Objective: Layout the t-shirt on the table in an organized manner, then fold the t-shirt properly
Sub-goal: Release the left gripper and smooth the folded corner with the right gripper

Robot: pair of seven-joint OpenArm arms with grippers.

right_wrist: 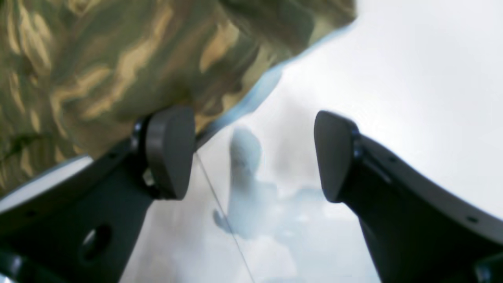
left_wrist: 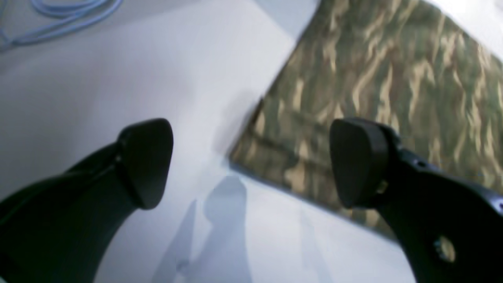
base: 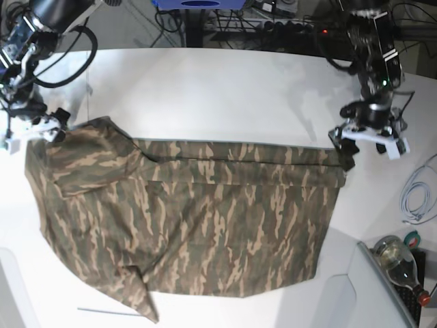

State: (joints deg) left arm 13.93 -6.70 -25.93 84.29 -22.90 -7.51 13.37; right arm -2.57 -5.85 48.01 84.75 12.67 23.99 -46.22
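The t-shirt (base: 198, 219) lies spread across the lower and middle part of the base view on the white table (base: 225, 96), its far edge folded over into a long straight band running left to right.

The left gripper (base: 343, 152) sits at the right end of that folded band, at the cloth's upper right corner. In the left wrist view the left gripper (left_wrist: 251, 163) has its two dark fingers spread wide, with the cloth corner and bare table showing between them; the cloth runs on behind the right-hand finger (left_wrist: 359, 161). Nothing is grasped: released.

The right gripper (base: 51, 130) stands at the upper left corner of the garment, at the left edge of the base view. In the right wrist view the right gripper (right_wrist: 253, 153) is likewise spread apart, empty between the fingers; the cloth fills the upper left of that frame and reaches down behind the left-hand finger (right_wrist: 171, 151). Whether it touches the finger cannot be told.

Materials: soft cloth in green, brown and tan camouflage, lightly rumpled toward the left, one sleeve pointing to the lower left. The tabletop is smooth, glossy and white, with a thin dark seam line (right_wrist: 220, 208). Finger pads are matt black, rounded and wedge-shaped.
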